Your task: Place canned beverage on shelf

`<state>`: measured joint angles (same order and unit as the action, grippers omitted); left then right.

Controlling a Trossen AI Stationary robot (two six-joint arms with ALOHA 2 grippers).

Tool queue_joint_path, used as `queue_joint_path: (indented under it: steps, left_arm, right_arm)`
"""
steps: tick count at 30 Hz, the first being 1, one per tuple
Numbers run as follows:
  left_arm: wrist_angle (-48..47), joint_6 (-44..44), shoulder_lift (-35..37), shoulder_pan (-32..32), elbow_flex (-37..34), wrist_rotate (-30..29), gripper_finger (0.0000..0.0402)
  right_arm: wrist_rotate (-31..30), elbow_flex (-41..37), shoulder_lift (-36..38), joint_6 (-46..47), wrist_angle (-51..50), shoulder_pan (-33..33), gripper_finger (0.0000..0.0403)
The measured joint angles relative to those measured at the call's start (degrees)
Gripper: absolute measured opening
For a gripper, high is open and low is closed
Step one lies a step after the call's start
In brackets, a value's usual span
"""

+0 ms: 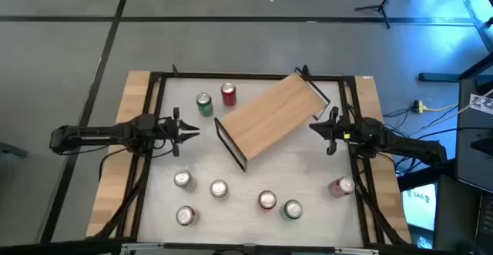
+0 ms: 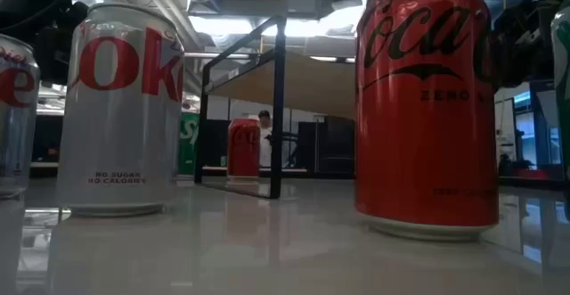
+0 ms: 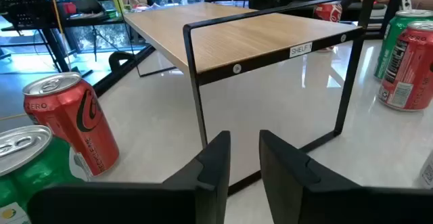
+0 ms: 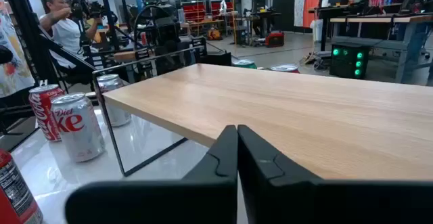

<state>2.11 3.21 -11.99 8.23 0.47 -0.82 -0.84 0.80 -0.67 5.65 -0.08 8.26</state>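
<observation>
The shelf point(image 1: 269, 116), a light-wood plank on thin black frame ends, stands slantwise on the white tabletop's middle. Two cans stand upright at its far left: a green one point(image 1: 203, 105) and a red one point(image 1: 229, 94). Several more cans stand near the front edge, silver ones point(image 1: 182, 179) to the left, a red point(image 1: 266, 200) and a green one point(image 1: 293, 209) to the right. My left gripper point(image 1: 192, 129) is narrowly open and empty, pointing at the shelf's near-left frame end point(image 3: 203, 116). My right gripper point(image 1: 314, 126) is shut and empty, just beside the shelf's right long edge point(image 4: 304, 109).
A red can point(image 1: 341, 186) stands upright near the right front corner. The low view shows a silver Diet Coke can point(image 2: 120, 108) and a red Coke Zero can point(image 2: 427, 108) close up. The table has a black frame and wooden side strips point(image 1: 115, 170). A person point(image 4: 57, 21) stands beyond the table.
</observation>
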Motion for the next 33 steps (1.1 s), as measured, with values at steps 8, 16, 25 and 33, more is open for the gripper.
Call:
queue_joint_path:
  steps: [8, 16, 25, 33]
  left_arm:
    - [0.0, 0.0, 0.0, 0.0, 0.0, 0.0, 0.0070]
    - [0.0, 0.0, 0.0, 0.0, 0.0, 0.0, 0.0070]
    - [0.0, 0.0, 0.0, 0.0, 0.0, 0.0, 0.0070]
    - [0.0, 0.0, 0.0, 0.0, 0.0, 0.0, 0.0070]
  right_arm:
    - [0.0, 0.0, 0.0, 0.0, 0.0, 0.0, 0.0001]
    - [0.1, 0.0, 0.0, 0.0, 0.3, 0.0, 0.0001]
    - [1.5, 0.0, 0.0, 0.0, 0.3, 0.0, 0.0001]
    - [1.9, 0.0, 0.0, 0.0, 0.3, 0.0, 0.0001]
